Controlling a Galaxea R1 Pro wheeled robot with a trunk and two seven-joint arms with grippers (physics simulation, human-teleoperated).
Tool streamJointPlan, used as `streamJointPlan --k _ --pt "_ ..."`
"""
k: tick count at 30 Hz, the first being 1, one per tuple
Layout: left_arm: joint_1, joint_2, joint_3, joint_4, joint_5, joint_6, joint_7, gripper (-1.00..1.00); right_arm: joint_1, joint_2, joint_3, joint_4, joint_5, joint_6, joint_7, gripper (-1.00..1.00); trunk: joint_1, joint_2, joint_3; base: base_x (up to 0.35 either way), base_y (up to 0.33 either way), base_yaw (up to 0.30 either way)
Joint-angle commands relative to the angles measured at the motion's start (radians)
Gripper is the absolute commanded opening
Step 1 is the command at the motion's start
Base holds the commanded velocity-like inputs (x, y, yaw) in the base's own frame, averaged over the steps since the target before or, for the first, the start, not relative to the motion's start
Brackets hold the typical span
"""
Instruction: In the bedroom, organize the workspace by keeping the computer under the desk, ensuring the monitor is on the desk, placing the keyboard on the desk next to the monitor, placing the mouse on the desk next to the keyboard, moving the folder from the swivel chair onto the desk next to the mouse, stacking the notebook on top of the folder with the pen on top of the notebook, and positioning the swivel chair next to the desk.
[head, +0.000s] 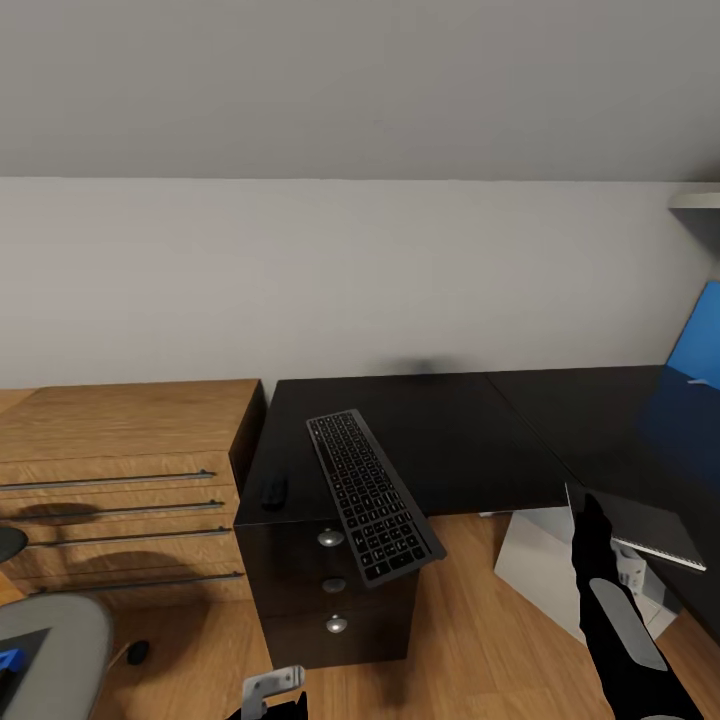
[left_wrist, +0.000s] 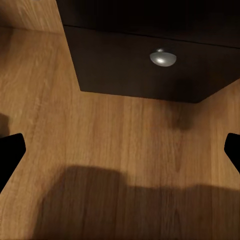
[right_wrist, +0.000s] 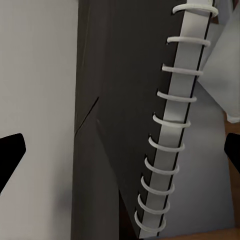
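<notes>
the right gripper (head: 596, 520) reaches up at the front edge of the desk (head: 470, 430), its tip just below and beside the near corner of the notebook (head: 640, 530), which lies on the desk edge and juts past it. left of this gripper, well apart, the keyboard (head: 370, 495) lies on the desk, its near end overhanging the drawer unit (head: 335, 590). further left the mouse (head: 274, 490) sits on the desk by its left edge. beyond that stands the wooden dresser (head: 120, 480). the left gripper (head: 272, 690) hangs low, in front of the drawer unit, over the floor (left_wrist: 120, 165). the chair (head: 45, 650) stands to its left.
</notes>
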Motion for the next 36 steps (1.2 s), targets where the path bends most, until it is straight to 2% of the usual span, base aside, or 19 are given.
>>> streamJointPlan --k 1,23,24,36 --pt "0.000 0.001 -0.002 -0.002 0.006 0.003 0.007 1.00 0.000 0.000 0.001 0.000 -0.010 -0.004 0.002 1.00 0.000 0.000 -0.001 0.000 0.000 0.000" --pt "0.000 0.000 -0.003 0.014 0.006 0.003 0.007 1.00 0.000 -0.001 0.002 -0.002 -0.010 -0.003 0.002 1.00 0.000 0.000 -0.001 0.000 0.000 0.000" --pt "0.000 0.000 -0.003 0.014 0.006 0.003 0.007 1.00 0.000 -0.002 0.002 -0.003 -0.010 -0.003 0.002 -1.00 0.000 0.000 -0.001 0.000 0.000 0.000" --pt "0.000 -0.001 -0.004 0.026 0.006 0.003 0.006 1.00 0.000 -0.002 0.000 -0.003 -0.009 -0.004 0.002 -1.00 0.000 0.000 -0.001 0.000 0.000 0.000"
